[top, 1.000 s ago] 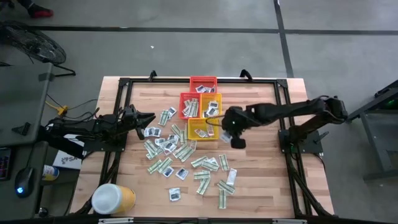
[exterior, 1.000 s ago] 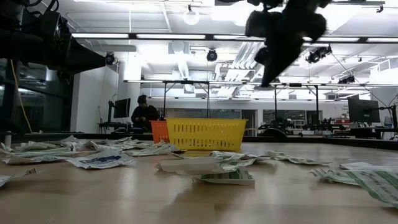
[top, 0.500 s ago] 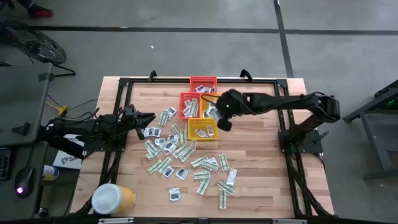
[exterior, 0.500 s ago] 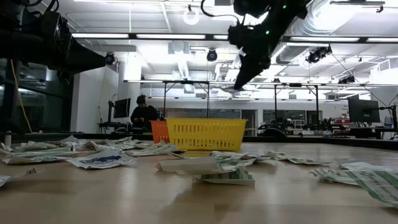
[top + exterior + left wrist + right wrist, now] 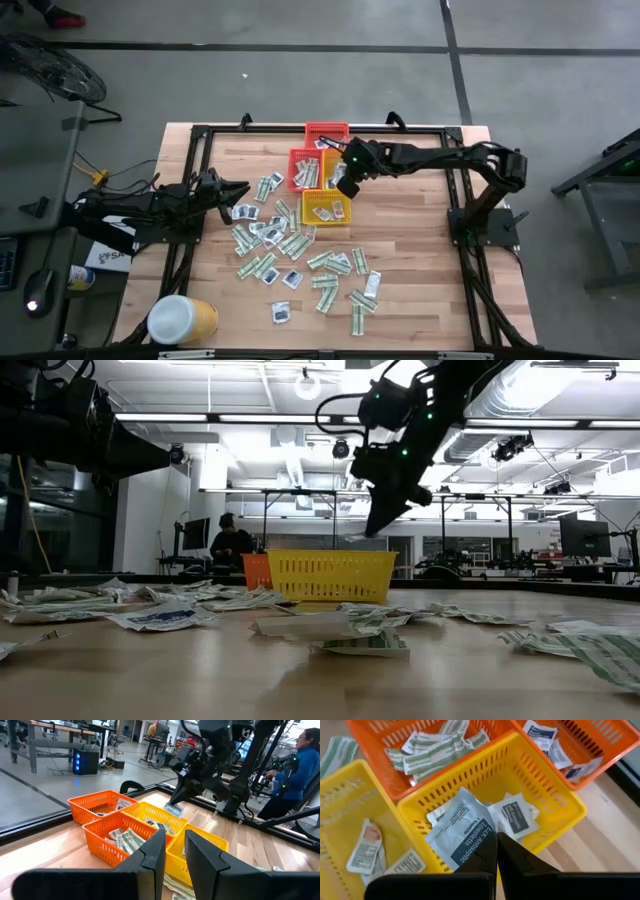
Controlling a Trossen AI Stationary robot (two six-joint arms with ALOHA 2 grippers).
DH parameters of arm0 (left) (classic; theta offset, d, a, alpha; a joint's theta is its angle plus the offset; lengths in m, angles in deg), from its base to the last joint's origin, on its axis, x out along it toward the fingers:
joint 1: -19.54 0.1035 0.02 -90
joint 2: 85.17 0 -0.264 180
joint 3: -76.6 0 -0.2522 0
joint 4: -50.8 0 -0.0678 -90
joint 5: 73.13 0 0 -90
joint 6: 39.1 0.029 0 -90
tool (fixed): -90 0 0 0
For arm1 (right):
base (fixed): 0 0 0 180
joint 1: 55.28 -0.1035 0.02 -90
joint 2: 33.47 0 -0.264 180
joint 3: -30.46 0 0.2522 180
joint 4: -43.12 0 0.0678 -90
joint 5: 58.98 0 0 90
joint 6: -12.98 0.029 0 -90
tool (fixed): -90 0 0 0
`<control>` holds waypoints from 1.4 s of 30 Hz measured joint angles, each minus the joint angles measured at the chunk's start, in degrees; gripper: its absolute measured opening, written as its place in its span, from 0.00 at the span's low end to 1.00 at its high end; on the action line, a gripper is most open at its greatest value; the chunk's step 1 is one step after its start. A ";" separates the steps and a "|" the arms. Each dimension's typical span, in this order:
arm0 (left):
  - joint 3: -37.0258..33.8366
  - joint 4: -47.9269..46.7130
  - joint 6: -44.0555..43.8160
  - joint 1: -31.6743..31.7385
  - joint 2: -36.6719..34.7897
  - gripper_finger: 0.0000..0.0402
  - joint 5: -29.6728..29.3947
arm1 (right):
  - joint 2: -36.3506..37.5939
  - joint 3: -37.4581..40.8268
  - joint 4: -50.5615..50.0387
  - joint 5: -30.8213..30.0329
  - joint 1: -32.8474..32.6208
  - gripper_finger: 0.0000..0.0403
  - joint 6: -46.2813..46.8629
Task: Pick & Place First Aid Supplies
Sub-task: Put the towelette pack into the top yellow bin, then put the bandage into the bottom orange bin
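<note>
White foil-ish towelette packet (image 5: pixel 462 832) clamped in the right gripper (image 5: pixel 496 845), jaws shut tight on one edge of it, dark blue print facing up. Hanging right over a yellow basket (image 5: pixel 555 812), the one beside the orange basket (image 5: pixel 380 740), and clear of its rim going by the low view. Already a couple of white square packets (image 5: pixel 515 817) sitting down in that same yellow one. Orange basket stuffed with green-and-white strips (image 5: pixel 437 747). Next to those, a red basket (image 5: pixel 590 767) with more white squares, plus a second yellow basket (image 5: pixel 340 790) with a few packets flat on its floor.

Left gripper (image 5: pixel 240 190) parked high over the left side of the table, pointed toward the baskets, jaws a bit apart with nothing between them.

Rest of the first aid supplies (image 5: pixel 290 250) scattered loose across the middle of the wooden table (image 5: pixel 420 270), a mix of strips and squares, mostly on the side of the baskets away from the red one. Big yellow tub with a white lid (image 5: pixel 182 318) off by the table's left corner. Person (image 5: pixel 230 540) way back in the room behind, too small to say more.
</note>
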 joint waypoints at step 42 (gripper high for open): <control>-0.02 0.09 0.00 -0.01 -0.02 0.18 -13.88 | 0.36 0.08 2.57 19.50 2.67 0.43 -4.13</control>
